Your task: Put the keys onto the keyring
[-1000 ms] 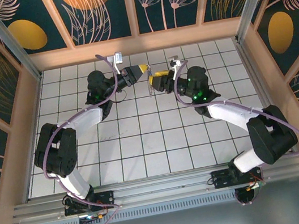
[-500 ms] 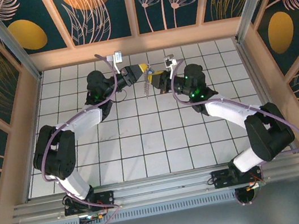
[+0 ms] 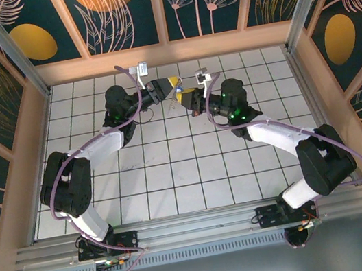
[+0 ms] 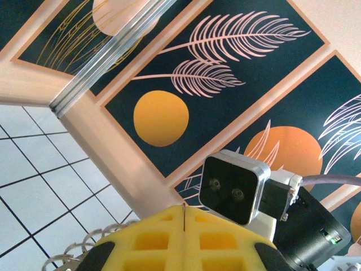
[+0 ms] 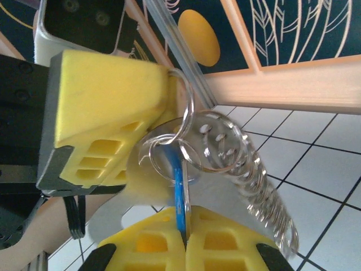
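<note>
Blue key (image 5: 180, 189) pinched, keyring (image 5: 223, 141) touching its edge

Polished silvery metal rings of the keyring (image 5: 251, 178) gleam beside the glossy blue plastic head of the key (image 5: 180, 197). Yellow pads (image 5: 107, 107) on the jaws look matt and foam-like, and their mounts (image 5: 22, 101) are dull black. The surface (image 3: 173, 171) is smooth white tile with a faint sheen. Its frame (image 3: 167, 53) is pale matt wood.
</note>
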